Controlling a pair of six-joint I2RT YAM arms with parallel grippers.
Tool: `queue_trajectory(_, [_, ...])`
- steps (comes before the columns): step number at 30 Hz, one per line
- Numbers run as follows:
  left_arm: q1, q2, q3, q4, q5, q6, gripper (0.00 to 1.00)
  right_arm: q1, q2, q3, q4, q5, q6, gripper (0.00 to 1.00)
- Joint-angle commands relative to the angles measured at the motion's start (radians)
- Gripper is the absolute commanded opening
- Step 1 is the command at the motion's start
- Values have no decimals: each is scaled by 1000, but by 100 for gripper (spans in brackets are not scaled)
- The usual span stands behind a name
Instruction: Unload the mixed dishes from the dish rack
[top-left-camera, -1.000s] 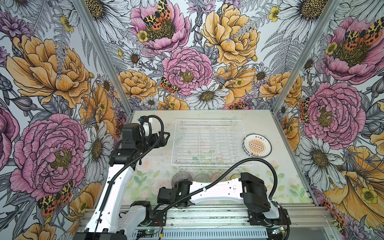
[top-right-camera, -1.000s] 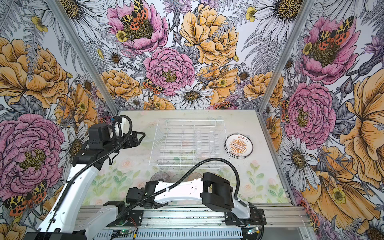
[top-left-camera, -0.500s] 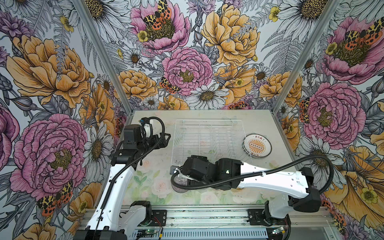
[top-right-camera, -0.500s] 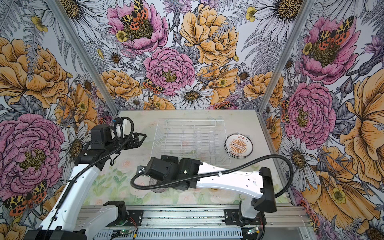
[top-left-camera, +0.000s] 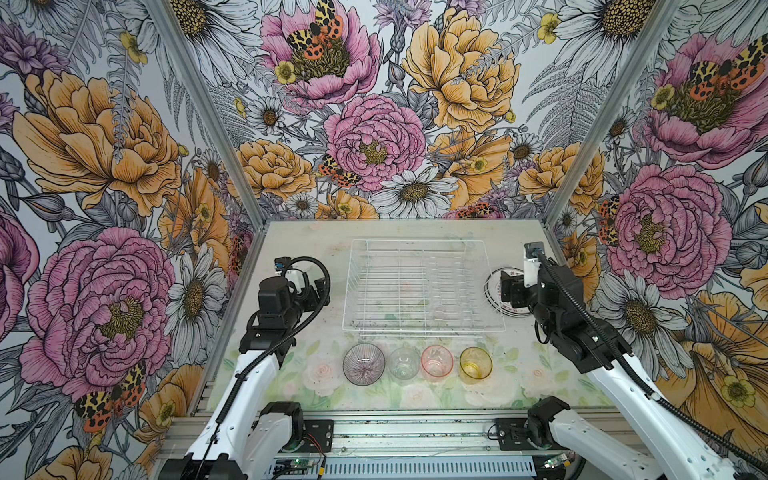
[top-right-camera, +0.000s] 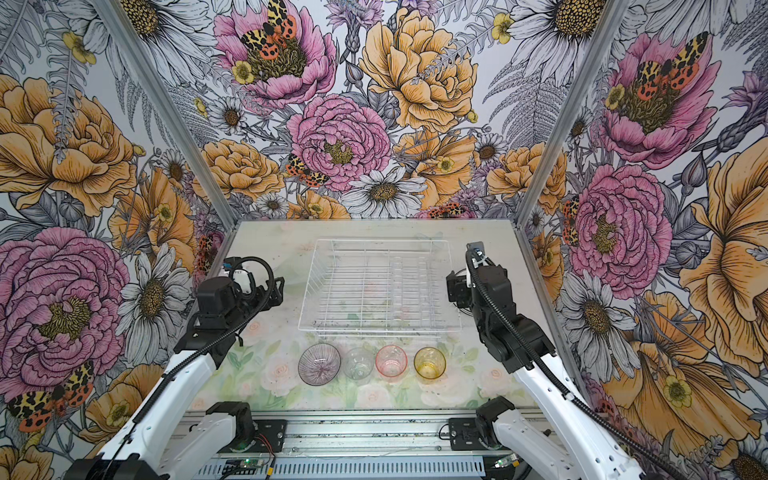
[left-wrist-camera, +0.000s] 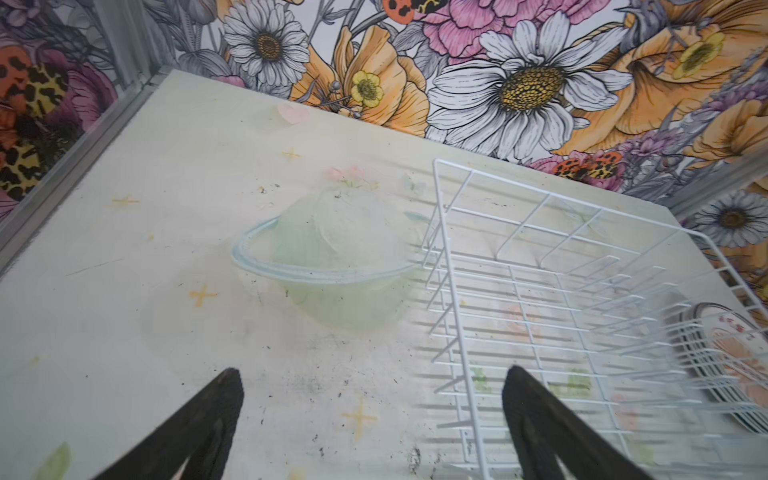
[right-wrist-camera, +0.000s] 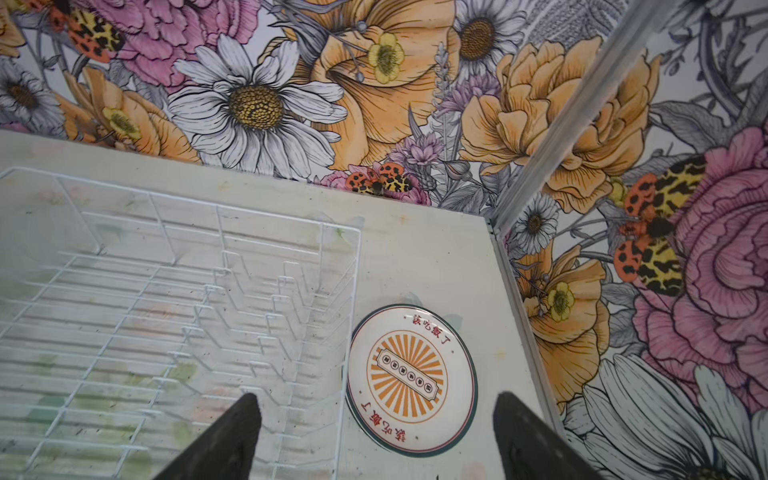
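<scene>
The white wire dish rack (top-left-camera: 422, 286) (top-right-camera: 380, 284) stands in the middle of the table with nothing in it. In front of it, in a row on the table, stand a purple-striped bowl (top-left-camera: 363, 364), a clear glass (top-left-camera: 404, 363), a pink glass (top-left-camera: 437, 360) and an amber glass (top-left-camera: 476, 362). Right of the rack lies a stack of plates (right-wrist-camera: 411, 378) with an orange sunburst plate on top. My right gripper (right-wrist-camera: 377, 398) (top-left-camera: 505, 289) hovers open above it, holding nothing. My left gripper (left-wrist-camera: 372, 374) (top-left-camera: 322, 286) is open and empty over bare table at the rack's left side (left-wrist-camera: 446, 266).
Flowered walls close in the table on the left, back and right. A metal corner post (right-wrist-camera: 552, 137) stands close behind the plates. A rail with both arm bases (top-left-camera: 395, 432) runs along the front edge. A faded green planet print (left-wrist-camera: 332, 257) marks the table left of the rack.
My right arm has swung from the front left, past the bowl, over to the plates on the right, and its jaws have widened. My left arm has barely moved.
</scene>
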Motion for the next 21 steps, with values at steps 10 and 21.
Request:
queue_trajectory(10, [22,217,-378,1019,-198,224,99,-254,128,-231,398,-71,144,90])
queue_trajectory(21, [40,633,-311,1314,-108,221,99,-391,162,-442,766,-31,160,90])
